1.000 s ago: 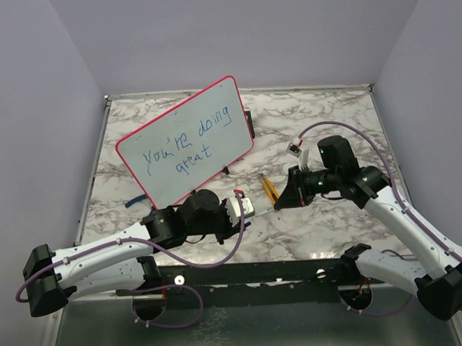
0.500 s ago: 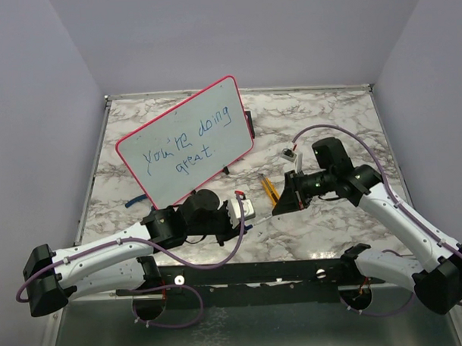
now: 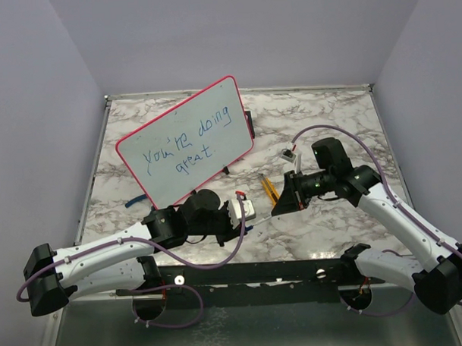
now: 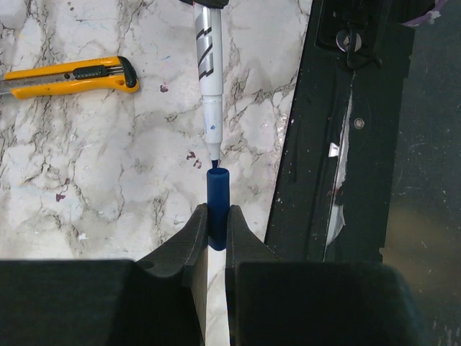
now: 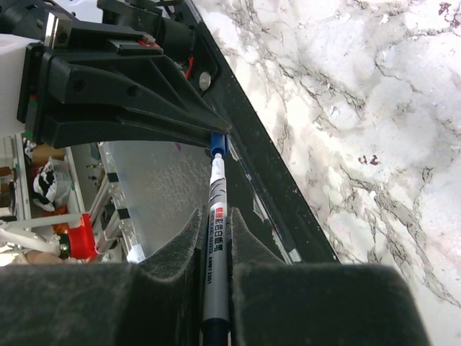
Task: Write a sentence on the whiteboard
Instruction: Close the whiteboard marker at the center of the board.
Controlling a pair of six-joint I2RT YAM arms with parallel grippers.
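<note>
The whiteboard (image 3: 214, 113), red-framed, stands tilted at the back left. On it is the sentence (image 3: 186, 148), "you're doing great", in blue on two lines. My left gripper (image 4: 216, 213) is shut on a blue marker cap (image 4: 217, 205), open end pointing away from me. My right gripper (image 5: 215, 216) is shut on the white marker (image 5: 216, 245). In the left wrist view the marker (image 4: 209, 79) points straight at the cap, its blue tip right at the cap's mouth. From above, the left gripper (image 3: 247, 210) and the right gripper (image 3: 281, 204) face each other well above the table's near middle.
A yellow utility knife (image 3: 269, 188) lies on the marble just behind the two grippers, also visible as the knife (image 4: 72, 76) from the left wrist. A black rail (image 3: 295, 273) runs along the near table edge. A small blue object (image 3: 137, 200) lies at the whiteboard's lower left corner.
My right gripper has come slightly nearer with the marker, bringing its tip up to the cap. The left arm has barely moved.
</note>
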